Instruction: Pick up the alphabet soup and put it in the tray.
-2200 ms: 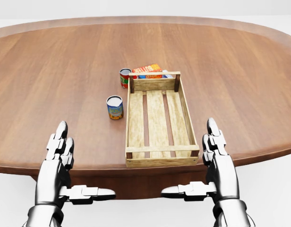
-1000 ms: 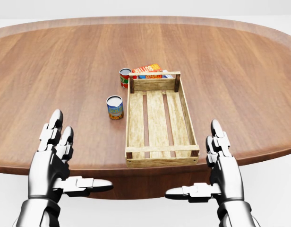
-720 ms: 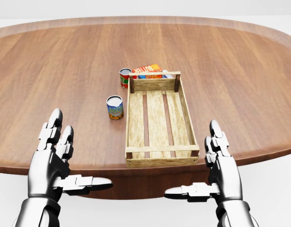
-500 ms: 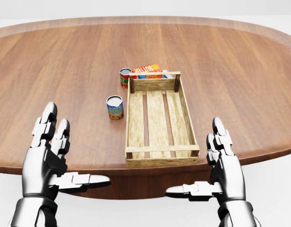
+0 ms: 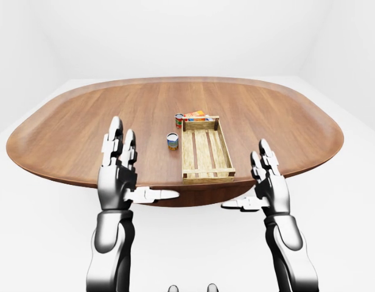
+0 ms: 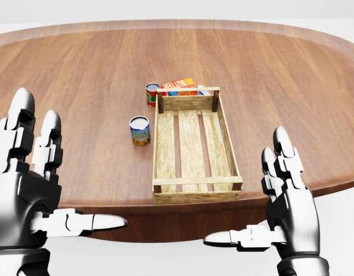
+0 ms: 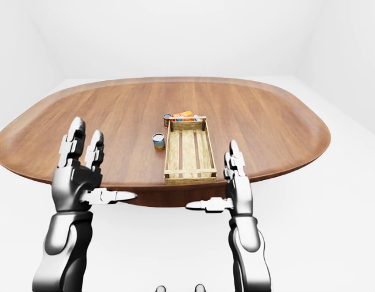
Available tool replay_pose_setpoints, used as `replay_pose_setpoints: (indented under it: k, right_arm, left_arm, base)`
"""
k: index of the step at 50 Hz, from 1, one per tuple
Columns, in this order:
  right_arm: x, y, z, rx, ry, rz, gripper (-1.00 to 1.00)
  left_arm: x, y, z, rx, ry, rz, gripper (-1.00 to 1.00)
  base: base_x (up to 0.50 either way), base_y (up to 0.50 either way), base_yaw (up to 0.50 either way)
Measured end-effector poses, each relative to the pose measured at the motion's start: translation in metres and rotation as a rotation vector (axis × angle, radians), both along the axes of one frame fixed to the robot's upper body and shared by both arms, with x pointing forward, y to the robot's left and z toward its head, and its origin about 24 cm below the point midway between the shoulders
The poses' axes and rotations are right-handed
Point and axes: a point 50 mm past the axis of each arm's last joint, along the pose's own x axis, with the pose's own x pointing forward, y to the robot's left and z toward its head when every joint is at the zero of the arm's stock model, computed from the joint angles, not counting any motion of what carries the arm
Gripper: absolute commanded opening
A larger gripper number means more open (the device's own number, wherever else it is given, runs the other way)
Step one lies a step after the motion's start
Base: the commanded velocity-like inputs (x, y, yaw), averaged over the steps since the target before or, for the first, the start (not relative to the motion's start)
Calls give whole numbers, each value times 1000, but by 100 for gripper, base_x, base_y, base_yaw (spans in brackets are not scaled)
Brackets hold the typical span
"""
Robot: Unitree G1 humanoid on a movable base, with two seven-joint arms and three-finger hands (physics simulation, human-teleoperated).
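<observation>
On the counter: oval wooden counter [image 6: 79, 86] carrying a tray, two cans and a box, all grouped near the middle of the head view.
Tray: slatted wooden tray [image 6: 164, 167], long and narrow, nothing inside it; its near end sits close to the counter's lower edge in the head view.
Alphabet soup: can with a blue and yellow label, upright, just left of the tray's long left wall in the head view, outside the tray.
Second can: red label, upright, just beside the tray's top-left corner, apart from the blue and yellow can.
Box: orange and red carton [image 6: 180, 84] lying behind the tray's far end wall, partly hidden by it.
Left robot hand: [image 6: 27, 184] raised at the lower left of the head view, fingers spread and straight, thumb pointing inward, holding nothing, well apart from both cans.
Right robot hand: [image 6: 286, 201] raised at the lower right, below the tray's near right corner, fingers extended, thumb pointing inward, holding nothing.
</observation>
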Motion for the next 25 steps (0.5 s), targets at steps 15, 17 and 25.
replay_pose_setpoints:
  k: [15, 17, 25]
  right_arm:
    - [-3, 0, 4, -1, -16, 3, 100]
    - [-3, 0, 4, -1, -16, 3, 100]
    - [-2, 0, 2, -2, -8, -1, 100]
  left_arm:
    - [-1, 0, 0, 0, -1, 0, 100]
    - [-1, 0, 0, 0, 1, 0, 100]
    - [0, 0, -1, -2, 6, 0, 100]
  base:
    - [0, 0, 0]
    - [0, 0, 0]
    - [0, 0, 0]
